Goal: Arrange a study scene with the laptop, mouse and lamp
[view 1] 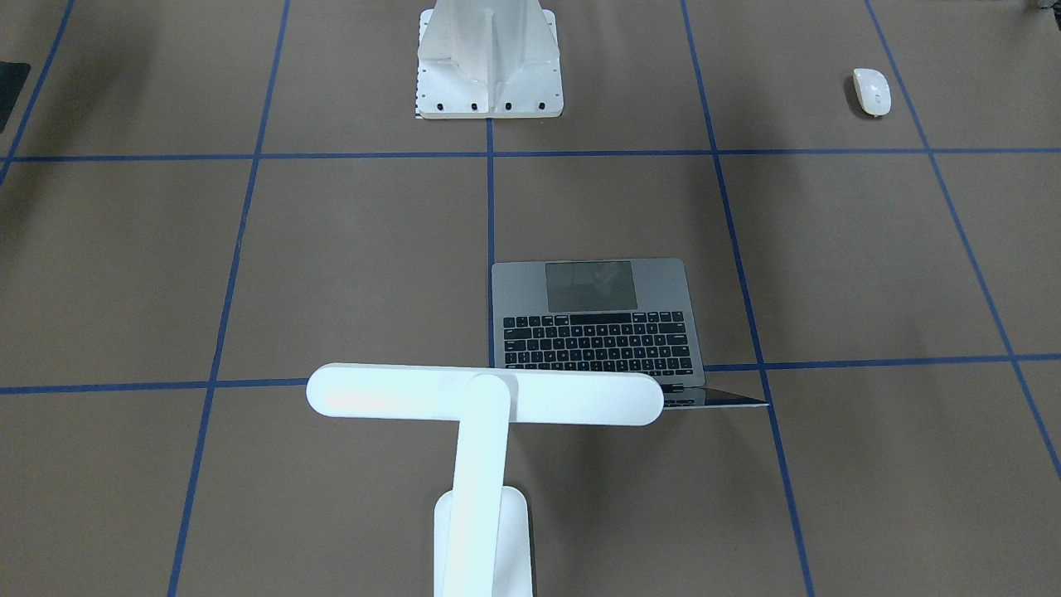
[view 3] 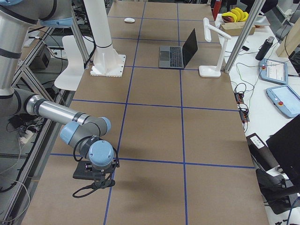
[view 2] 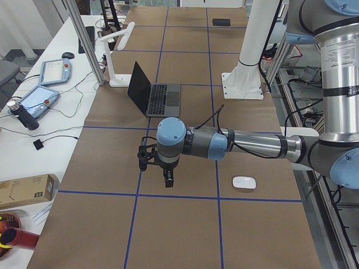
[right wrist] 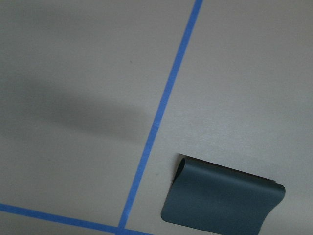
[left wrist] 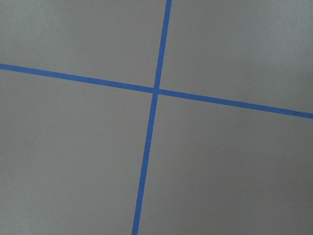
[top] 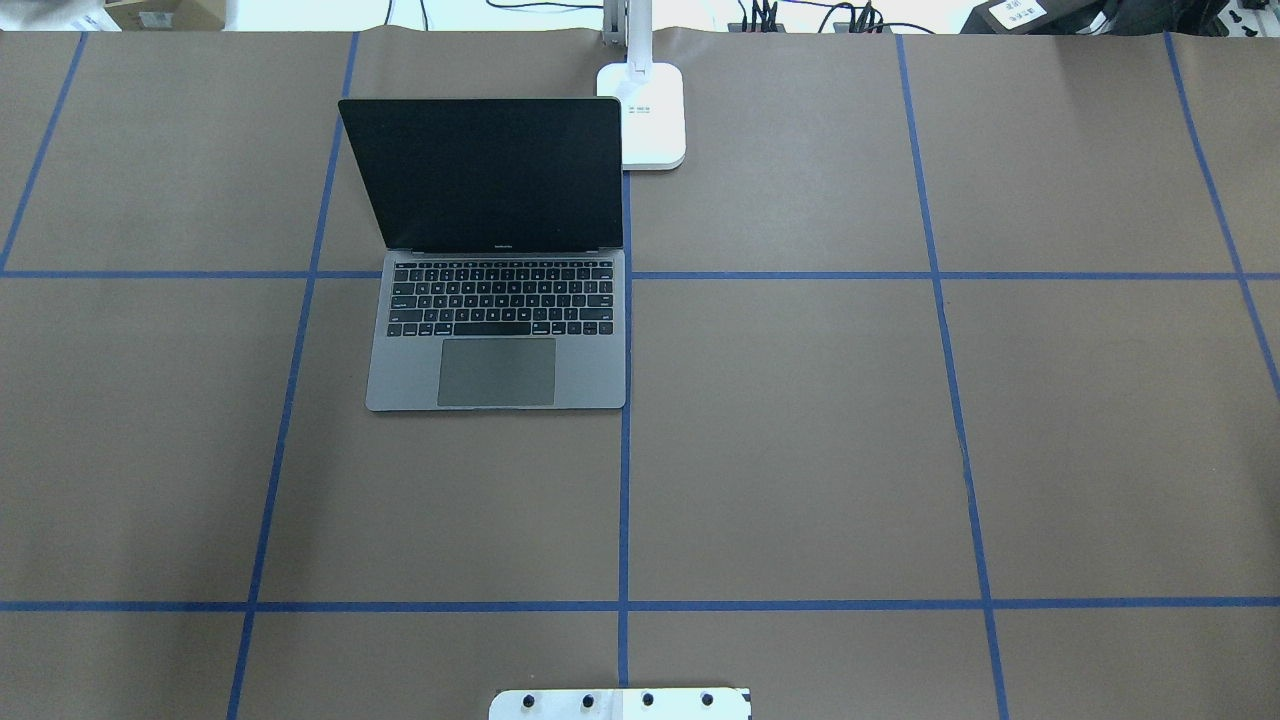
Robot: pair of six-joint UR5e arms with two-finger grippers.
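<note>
Left gripper: seen only from the table's left end, hanging fingers-down off the near arm above the brown table. The fingers are apart. Nothing visible in it. Its wrist camera shows bare paper and a crossing of blue tape.

Right gripper: same story, seen only from the right end of the table, pointing down near the robot-side edge. Finger state not readable. Its wrist camera shows a tape line and a dark mat with one edge folded over, lying just beside the line (not a task item).

Mouse: flat on the table on the robot's left side, close to the robot's edge and near the left gripper, not touching it. Well apart from the laptop.

Laptop: open, screen dark and raised, keyboard and trackpad facing the robot. Sits left of the centre tape line, with its right edge running along that line.

Lamp: upright at the far edge, its base just right of the centre line and just beside the laptop's screen corner. From the front camera, the bar head overlaps the laptop's hinge end.

White bolted pedestal: at the robot's edge, on the centre line.
</note>
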